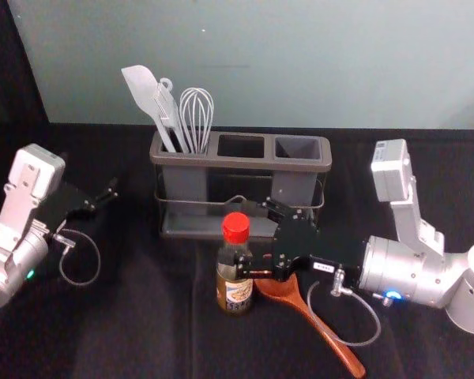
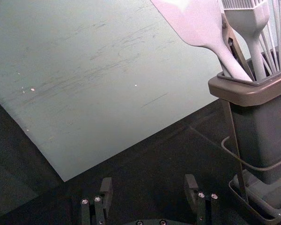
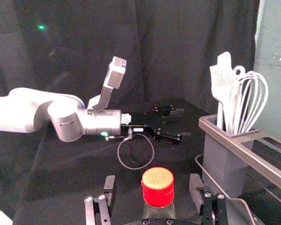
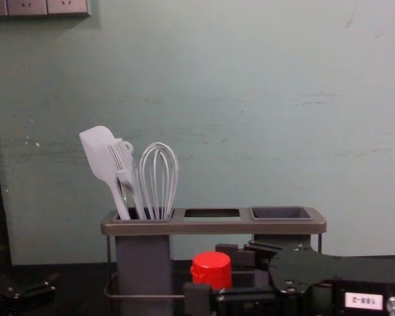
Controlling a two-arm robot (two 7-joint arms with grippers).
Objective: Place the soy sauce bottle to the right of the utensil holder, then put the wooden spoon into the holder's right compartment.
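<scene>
The soy sauce bottle (image 1: pixel 235 272), red-capped, stands upright in front of the utensil holder (image 1: pixel 213 161). My right gripper (image 1: pixel 245 235) reaches in from the right with its fingers on either side of the bottle. In the right wrist view, gaps show between the red cap (image 3: pixel 158 187) and the spread fingers of my right gripper (image 3: pixel 152 188). The wooden spoon (image 1: pixel 320 325) lies on the table, its head beside the bottle and partly under the right gripper. My left gripper (image 1: pixel 103 197) is parked left of the holder; the left gripper (image 2: pixel 147 188) has its fingers apart.
A white spatula (image 4: pixel 99 155), a brush (image 4: pixel 124 164) and a whisk (image 4: pixel 159 178) stand in the holder's left compartment. The right compartment (image 4: pixel 281 213) has an open top. A pale wall (image 1: pixel 300 63) rises behind the black-covered table (image 1: pixel 142 332).
</scene>
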